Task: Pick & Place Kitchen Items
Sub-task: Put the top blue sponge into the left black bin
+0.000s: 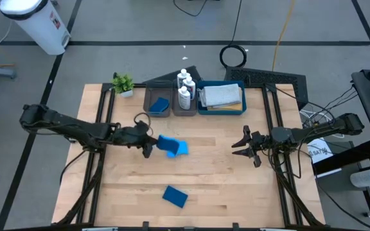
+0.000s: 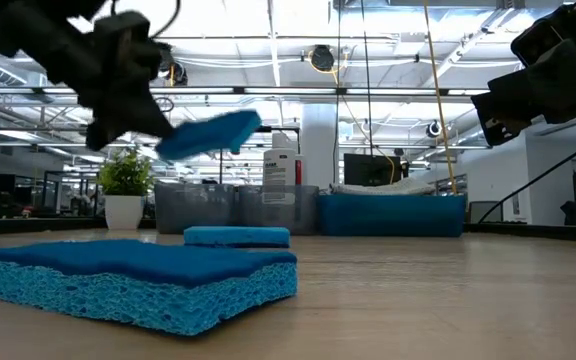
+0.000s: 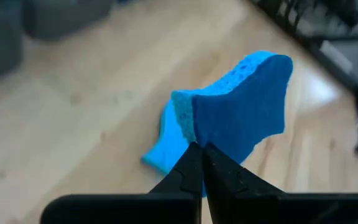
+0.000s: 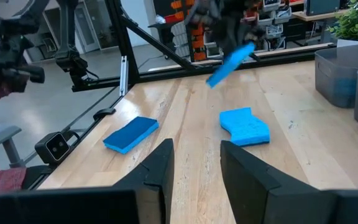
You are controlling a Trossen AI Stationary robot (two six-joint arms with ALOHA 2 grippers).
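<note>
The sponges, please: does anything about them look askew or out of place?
The left gripper pinches one blue sponge by its very edge, so it hangs tilted above the table. A second sponge lies loose roughly beneath it, and a third sponge farther off. Nothing looks spilled or damaged.

the left arm reaches from the left edge toward the table's middle, its wrist raised above the wood. the left gripper (image 1: 149,146) has its fingers (image 3: 191,171) pressed together on a thin edge. the right arm stretches in from the right side; the right gripper (image 1: 239,144) hovers with fingers (image 4: 161,163) parted, holding nothing.
</note>
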